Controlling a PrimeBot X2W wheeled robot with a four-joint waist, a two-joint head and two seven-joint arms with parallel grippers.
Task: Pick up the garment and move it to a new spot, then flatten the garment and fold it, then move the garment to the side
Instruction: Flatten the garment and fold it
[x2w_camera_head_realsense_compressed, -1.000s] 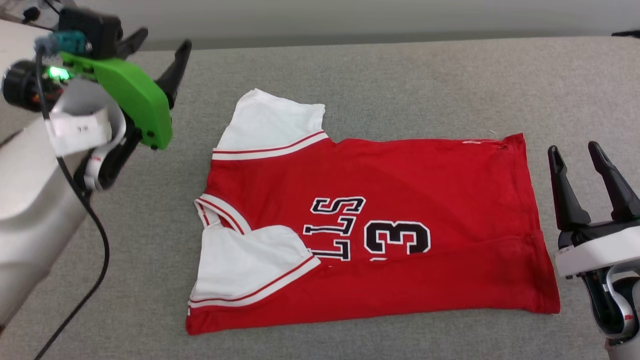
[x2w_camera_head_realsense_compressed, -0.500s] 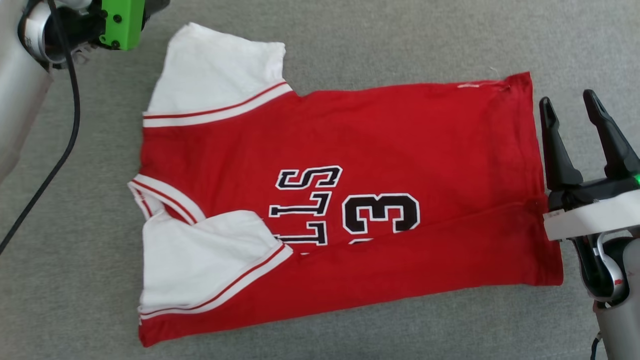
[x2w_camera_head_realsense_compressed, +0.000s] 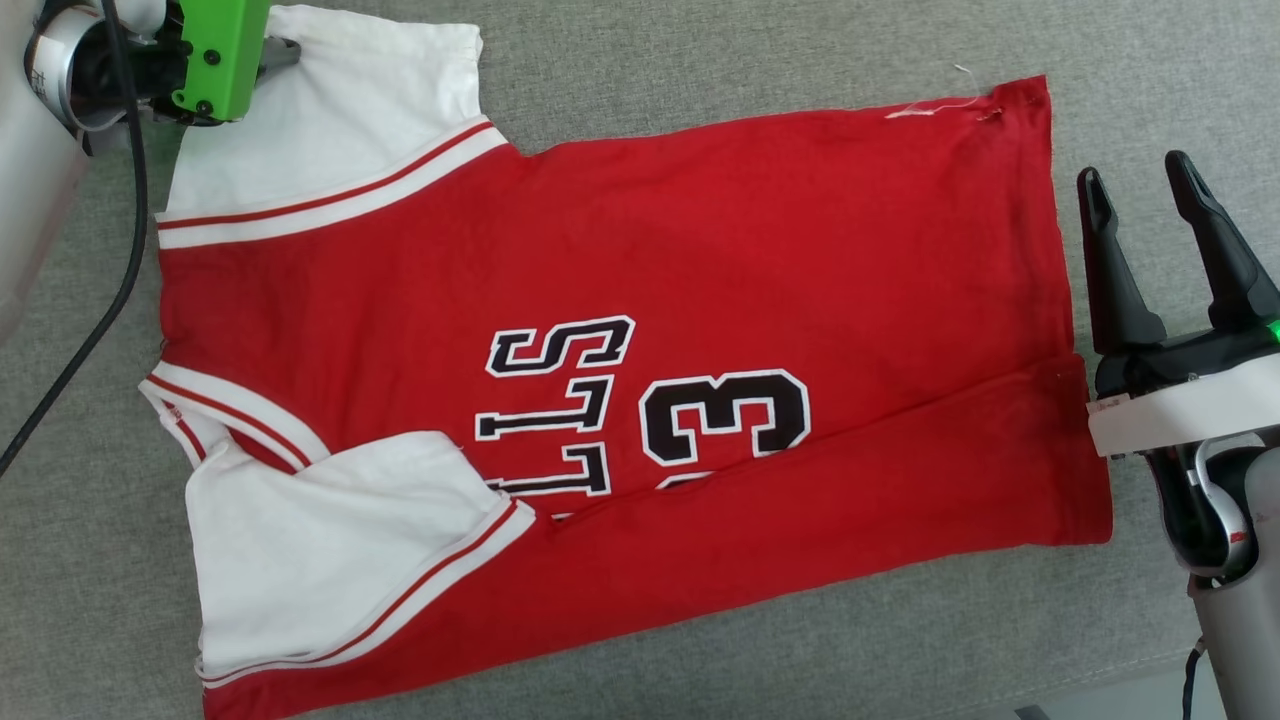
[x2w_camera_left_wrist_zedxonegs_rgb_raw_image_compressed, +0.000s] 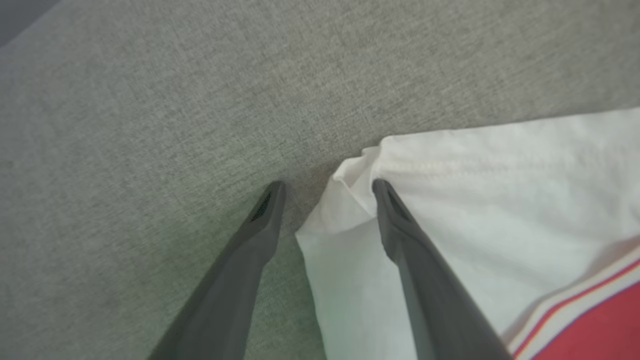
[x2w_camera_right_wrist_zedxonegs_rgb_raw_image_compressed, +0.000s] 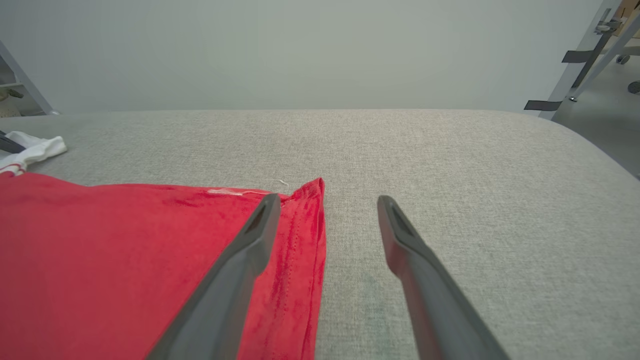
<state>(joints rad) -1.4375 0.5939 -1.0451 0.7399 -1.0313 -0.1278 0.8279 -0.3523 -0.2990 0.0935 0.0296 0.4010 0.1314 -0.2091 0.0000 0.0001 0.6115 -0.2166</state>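
Garment (x2w_camera_head_realsense_compressed: 620, 250) lies on bench (x2w_camera_head_realsense_compressed: 700, 60), left end effector (x2w_camera_left_wrist_zedxonegs_rgb_raw_image_compressed: 328, 184) open astride sleeve (x2w_camera_left_wrist_zedxonegs_rgb_raw_image_compressed: 475, 210) corner, right end effector (x2w_camera_head_realsense_compressed: 1135, 167) open, empty.

Bright, even, diffuse light is spread over the grey table (x2w_camera_head_realsense_compressed: 700, 60), and no glare is seen. The head view is sharp, with the garment (x2w_camera_head_realsense_compressed: 700, 250) and its lettering crisply rendered. In the left wrist view, the fingers (x2w_camera_left_wrist_zedxonegs_rgb_raw_image_compressed: 240, 270) of the left hand (x2w_camera_left_wrist_zedxonegs_rgb_raw_image_compressed: 328, 185) are softly blurred, and a dim shadow and faint green tint are cast beneath them. In the right wrist view, the table's far edge is bowed by the wide lens, and the right hand (x2w_camera_right_wrist_zedxonegs_rgb_raw_image_compressed: 327, 199) is blurred near the bottom edge.
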